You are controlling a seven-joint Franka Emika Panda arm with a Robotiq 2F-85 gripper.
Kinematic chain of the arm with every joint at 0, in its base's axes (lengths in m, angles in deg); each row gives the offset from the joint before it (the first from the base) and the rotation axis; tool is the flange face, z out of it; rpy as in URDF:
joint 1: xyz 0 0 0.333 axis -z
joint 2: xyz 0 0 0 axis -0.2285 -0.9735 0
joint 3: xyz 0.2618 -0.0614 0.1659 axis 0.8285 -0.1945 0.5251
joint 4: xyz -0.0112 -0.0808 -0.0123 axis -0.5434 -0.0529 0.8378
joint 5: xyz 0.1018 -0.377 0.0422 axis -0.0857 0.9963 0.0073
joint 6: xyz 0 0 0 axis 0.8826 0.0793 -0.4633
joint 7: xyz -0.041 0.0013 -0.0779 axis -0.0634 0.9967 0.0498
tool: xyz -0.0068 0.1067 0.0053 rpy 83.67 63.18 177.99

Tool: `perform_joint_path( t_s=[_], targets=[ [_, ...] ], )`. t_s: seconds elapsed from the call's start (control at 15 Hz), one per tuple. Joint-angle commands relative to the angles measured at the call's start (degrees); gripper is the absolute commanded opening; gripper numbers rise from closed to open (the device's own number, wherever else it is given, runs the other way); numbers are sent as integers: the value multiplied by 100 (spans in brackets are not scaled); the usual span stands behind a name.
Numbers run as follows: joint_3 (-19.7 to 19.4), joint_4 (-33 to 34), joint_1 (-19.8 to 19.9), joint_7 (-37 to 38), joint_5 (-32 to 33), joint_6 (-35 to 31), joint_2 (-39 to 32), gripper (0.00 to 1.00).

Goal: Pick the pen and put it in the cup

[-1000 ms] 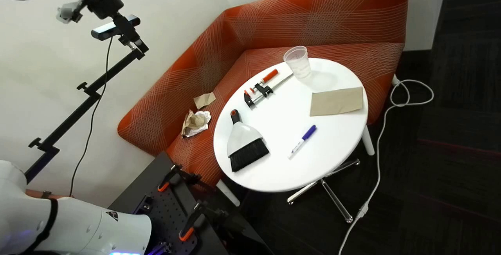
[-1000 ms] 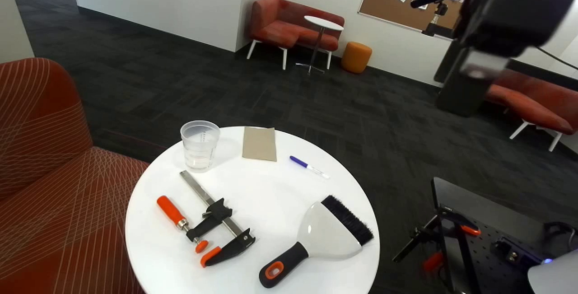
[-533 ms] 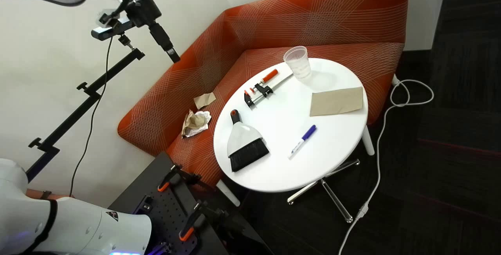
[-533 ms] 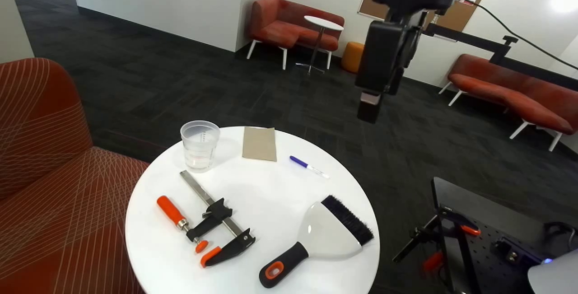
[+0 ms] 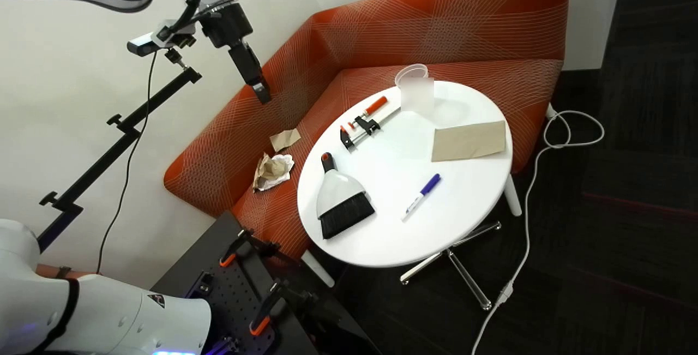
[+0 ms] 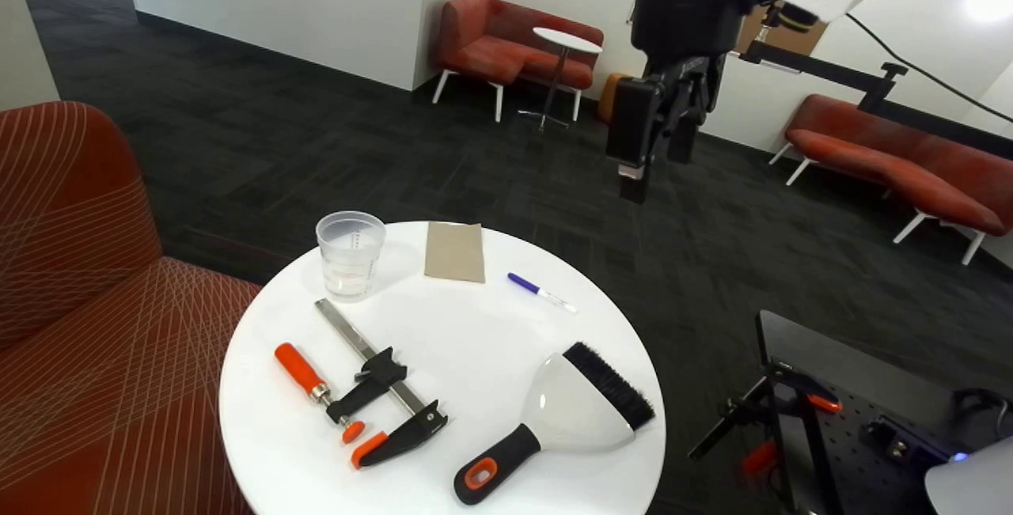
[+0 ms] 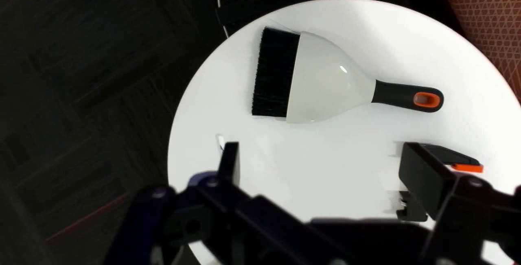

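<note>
The pen, white with a blue cap, lies on the round white table (image 5: 381,254) in both exterior views: pen (image 5: 421,197), pen (image 6: 540,291). In the wrist view only the pen's white end (image 7: 221,140) shows beside the left finger, which hides the rest. The clear cup (image 6: 349,258) stands upright near the table's edge. It also shows as a cup (image 5: 413,72) with its body blurred; it does not show in the wrist view. My gripper (image 7: 321,155) is open and empty, high above the table. It also shows in both exterior views: gripper (image 5: 262,93), gripper (image 6: 657,168).
A bar clamp with a red-orange handle (image 6: 301,369) lies near the cup. A white dustpan with a black brush (image 6: 582,408) lies near the pen. A brown paper sheet (image 5: 469,141) lies between pen and cup. A red sofa (image 5: 447,28) borders the table.
The arm and gripper have moved in toward the table, right and down in an exterior view and leftward in both-view agreement with the table's side. Pen and cup have stayed in place.
</note>
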Motion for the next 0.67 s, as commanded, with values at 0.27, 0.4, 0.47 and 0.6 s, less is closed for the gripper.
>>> perform_joint_path(
  t_s=[0.27, 0.4, 0.47, 0.6],
  targets=[
    [-88, 9, 53, 67, 12, 107, -26, 100],
    [-76, 9, 43, 67, 12, 107, -26, 100],
    [-76, 9, 43, 67, 12, 107, -26, 100],
    [-79, 68, 42, 251, 84, 11, -113, 100]
  ],
)
